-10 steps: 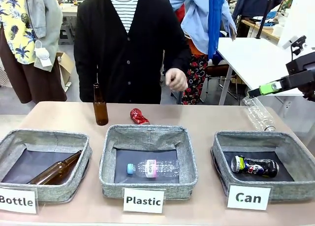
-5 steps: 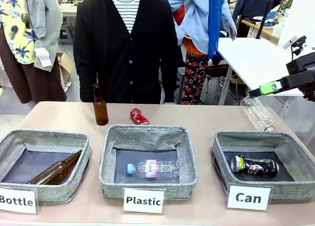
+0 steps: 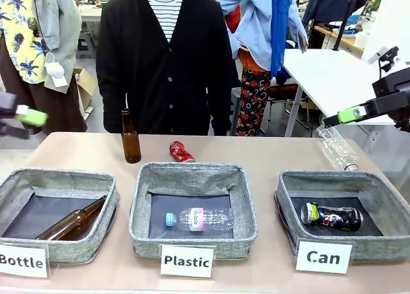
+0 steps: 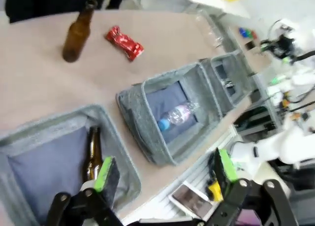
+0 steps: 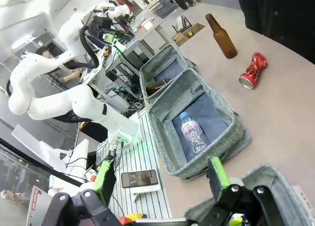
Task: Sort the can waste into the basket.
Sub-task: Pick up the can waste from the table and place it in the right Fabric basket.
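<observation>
Key relation first: crushed red can (image 3: pixel 181 152) on the counter (image 3: pixel 269 154), approx. midway betw. left tool (image 3: pixel 25 121) at the left edge and right tool (image 3: pixel 339 118) at the right edge, well apart from both. Hard to say from the front view which arm is nearer. Lies just behind the far rim of the "Plastic" bin (image 3: pixel 192 173), near an upright brown bottle (image 3: pixel 131 138), not touching it. Long axis diagonal: far end toward robot's left, near end toward its right.

In left wrist view: left tool (image 4: pixel 165 169) open, nothing betw. the green pads (image 4: pixel 104 173), hanging above the "Bottle" bin (image 4: pixel 59 122). Red can (image 4: pixel 124 42) ahead, beyond that bin.

In right wrist view: right tool (image 5: pixel 160 177) open & empty too, w/ the basket (image 5: pixel 280 179) rim close by one finger. Red can (image 5: pixel 253 70) far ahead across the counter.

Basket (image 3: pixel 285 198), labelled "Can", at robot's right front, w/ one crushed can (image 3: pixel 331 216) already inside. So, from red can to basket: to the right & toward the robot.

Prob. better to use the left arm, already moving in toward the can. Needs to reach across, past the upright brown bottle. Best to close across the can's short side, i.e. wrist turned square to the diagonal. Not yet grasped; step in hand looks like the approach.
</observation>
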Robot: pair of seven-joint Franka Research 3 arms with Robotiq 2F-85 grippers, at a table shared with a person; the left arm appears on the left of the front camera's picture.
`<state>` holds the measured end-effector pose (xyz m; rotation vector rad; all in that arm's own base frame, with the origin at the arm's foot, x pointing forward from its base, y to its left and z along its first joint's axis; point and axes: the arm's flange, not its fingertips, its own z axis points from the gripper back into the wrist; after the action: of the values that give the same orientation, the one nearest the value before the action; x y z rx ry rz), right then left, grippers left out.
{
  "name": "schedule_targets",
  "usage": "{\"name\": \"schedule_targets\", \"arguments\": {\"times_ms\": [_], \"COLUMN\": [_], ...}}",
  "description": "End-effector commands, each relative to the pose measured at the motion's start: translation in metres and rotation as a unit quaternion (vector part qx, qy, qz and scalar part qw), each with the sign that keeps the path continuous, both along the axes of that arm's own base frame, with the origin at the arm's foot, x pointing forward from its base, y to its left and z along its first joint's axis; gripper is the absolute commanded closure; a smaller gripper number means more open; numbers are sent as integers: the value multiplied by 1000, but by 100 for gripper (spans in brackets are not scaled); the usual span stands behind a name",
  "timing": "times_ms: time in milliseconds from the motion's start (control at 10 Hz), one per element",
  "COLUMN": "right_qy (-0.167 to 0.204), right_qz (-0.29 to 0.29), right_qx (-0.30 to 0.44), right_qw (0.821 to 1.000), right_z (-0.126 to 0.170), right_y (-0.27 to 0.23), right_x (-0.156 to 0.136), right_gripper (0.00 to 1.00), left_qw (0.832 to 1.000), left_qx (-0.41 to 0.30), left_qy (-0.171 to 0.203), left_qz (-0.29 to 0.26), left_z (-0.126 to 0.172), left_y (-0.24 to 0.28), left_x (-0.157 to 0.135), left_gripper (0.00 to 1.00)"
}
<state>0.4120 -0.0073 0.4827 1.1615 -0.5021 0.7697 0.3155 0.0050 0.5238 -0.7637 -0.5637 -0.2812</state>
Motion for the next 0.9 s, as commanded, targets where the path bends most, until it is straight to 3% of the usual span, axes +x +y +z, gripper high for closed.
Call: {"name": "schedule_targets", "arguments": {"times_ms": [0,400,600,700,800], "right_qy": [-12,-12,-12,-12,-12], "right_qz": [-2,-2,-2,-2,-2], "right_qx": [-2,-2,-2,-2,-2], "right_qw": [1000,1000,1000,1000,1000], "right_z": [-2,-2,-2,-2,-2], "right_y": [0,0,0,0,0], "right_x": [-2,-2,-2,-2,-2], "right_gripper": [0,0,0,0,0], "left_qw": [997,976,975,979,976], "left_qx": [73,195,219,201,208], "left_qy": [13,-23,-29,3,-45], "left_qz": [8,90,36,-17,52], "left_z": [5,6,-3,8,-7], "left_y": [-53,-190,-227,-213,-228], "left_x": [37,61,44,33,44], "left_gripper": [0,0,0,0,0]}}
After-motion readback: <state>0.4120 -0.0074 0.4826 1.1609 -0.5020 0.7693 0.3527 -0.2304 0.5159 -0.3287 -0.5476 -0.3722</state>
